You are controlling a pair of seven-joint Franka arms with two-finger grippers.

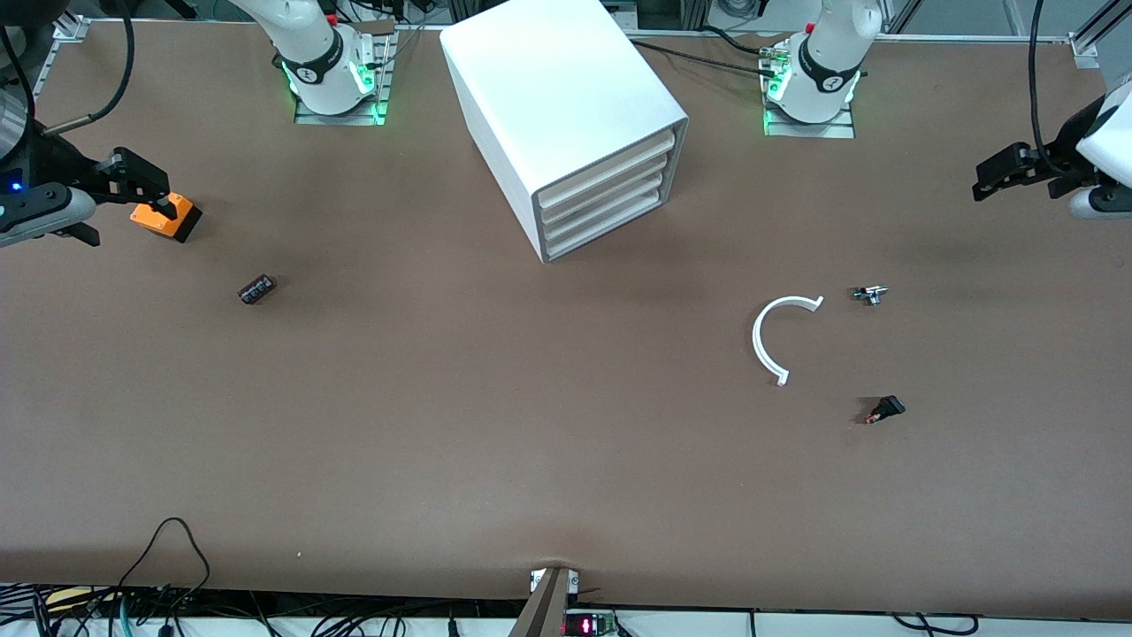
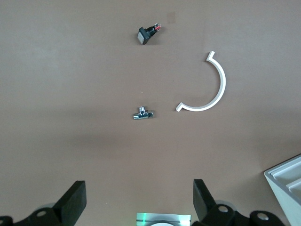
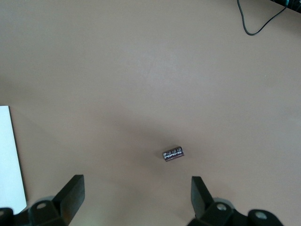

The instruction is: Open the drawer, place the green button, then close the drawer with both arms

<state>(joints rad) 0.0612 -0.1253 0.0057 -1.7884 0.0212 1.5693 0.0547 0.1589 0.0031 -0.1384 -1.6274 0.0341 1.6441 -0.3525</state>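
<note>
Right gripper [image 1: 149, 190] spread, over orange block [image 1: 172, 221]; block shows in front view only. Drawer [image 1: 610, 223] shut. Button [image 1: 871, 295] on table beside white arc [image 1: 762, 341], lying flat, long axis running arm-end to arm-end; cap end unclear. Left gripper [image 1: 995, 177] spread, aloft.

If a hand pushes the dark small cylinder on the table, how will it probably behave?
The dark cylinder lies on its side on the flat table, so it would probably roll. It looks small, so likely light. Its round body may slip between the fingers.

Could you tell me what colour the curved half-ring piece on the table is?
The half-ring is white, clearest in the left wrist view.
</note>
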